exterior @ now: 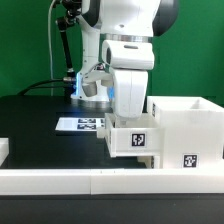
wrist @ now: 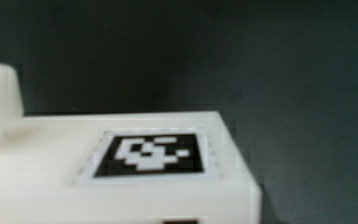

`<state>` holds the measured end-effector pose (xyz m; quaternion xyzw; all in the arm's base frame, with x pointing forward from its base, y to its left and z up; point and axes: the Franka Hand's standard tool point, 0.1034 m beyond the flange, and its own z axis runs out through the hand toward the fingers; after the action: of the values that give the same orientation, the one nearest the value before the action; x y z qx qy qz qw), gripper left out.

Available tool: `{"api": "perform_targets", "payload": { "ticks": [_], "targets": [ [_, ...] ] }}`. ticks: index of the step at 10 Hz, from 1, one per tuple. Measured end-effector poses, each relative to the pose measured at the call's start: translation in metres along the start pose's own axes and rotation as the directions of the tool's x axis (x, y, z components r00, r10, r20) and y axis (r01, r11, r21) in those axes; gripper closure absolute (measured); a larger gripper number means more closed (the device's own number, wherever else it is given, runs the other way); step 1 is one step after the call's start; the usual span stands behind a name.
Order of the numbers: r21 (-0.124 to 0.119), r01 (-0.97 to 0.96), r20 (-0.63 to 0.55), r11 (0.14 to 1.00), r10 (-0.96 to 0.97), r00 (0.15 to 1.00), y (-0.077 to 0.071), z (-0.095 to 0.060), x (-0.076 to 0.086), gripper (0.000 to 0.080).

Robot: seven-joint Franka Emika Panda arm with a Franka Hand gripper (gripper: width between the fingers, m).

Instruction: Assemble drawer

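Observation:
A small white drawer tray (exterior: 135, 140) with a square tag stands just to the left of the tall white housing (exterior: 187, 128) in the exterior view, touching or nearly touching it. My gripper (exterior: 130, 118) comes down from above into the tray's top, and its fingertips are hidden behind the hand and the tray wall. In the wrist view the tray (wrist: 87, 190) fills the lower part, very close, with its tag (wrist: 153, 155) facing the camera. The gripper appears shut on the tray's wall. A second small white part (exterior: 3, 150) shows at the exterior view's left edge.
The long low white rail (exterior: 90, 181) runs along the front of the table. The marker board (exterior: 82, 124) lies flat on the dark table behind the tray. The arm's base and cables stand at the back by a green wall.

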<state>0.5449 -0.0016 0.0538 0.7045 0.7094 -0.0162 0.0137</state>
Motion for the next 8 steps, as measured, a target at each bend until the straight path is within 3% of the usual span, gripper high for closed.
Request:
{"api": "perform_targets", "payload": {
  "ticks": [8],
  "targets": [
    [-0.004, 0.019, -0.002, 1.000, -0.019, 1.000, 0.004, 0.000, 0.012, 0.0755]
  ]
}}
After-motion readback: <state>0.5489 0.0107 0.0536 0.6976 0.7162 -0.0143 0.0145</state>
